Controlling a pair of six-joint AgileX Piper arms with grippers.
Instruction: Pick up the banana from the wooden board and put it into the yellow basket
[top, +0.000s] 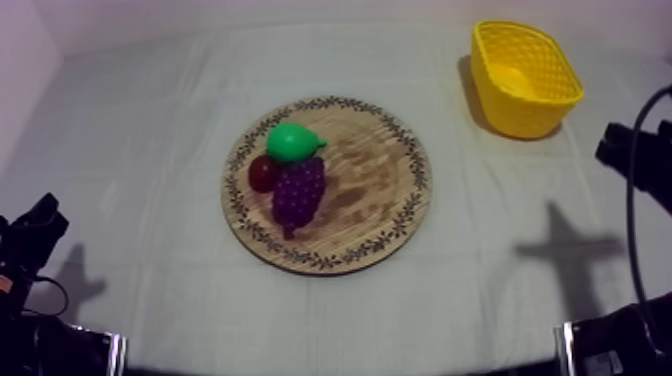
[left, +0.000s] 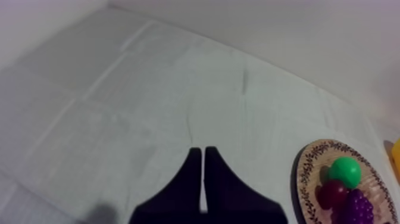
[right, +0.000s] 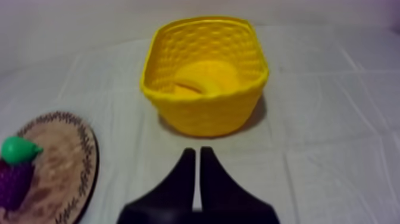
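The banana (right: 205, 78) lies inside the yellow basket (right: 205, 116), which stands at the table's far right (top: 525, 105); its yellow shape (top: 510, 78) shows in there from above too. The round wooden board (top: 375, 185) in the middle carries a green pear (top: 291, 141), a bunch of purple grapes (top: 298, 192) and a small red fruit (top: 262, 174). My right gripper (right: 197, 156) is shut on nothing, a short way in front of the basket. My left gripper (left: 203, 156) is shut as a narrow wedge over bare cloth, left of the board (left: 309, 173).
Grey-white cloth (top: 150, 150) covers the table, with open room to the left and front of the board. My arms sit low at the left (top: 30, 240) and right (top: 635, 150) edges of the top view.
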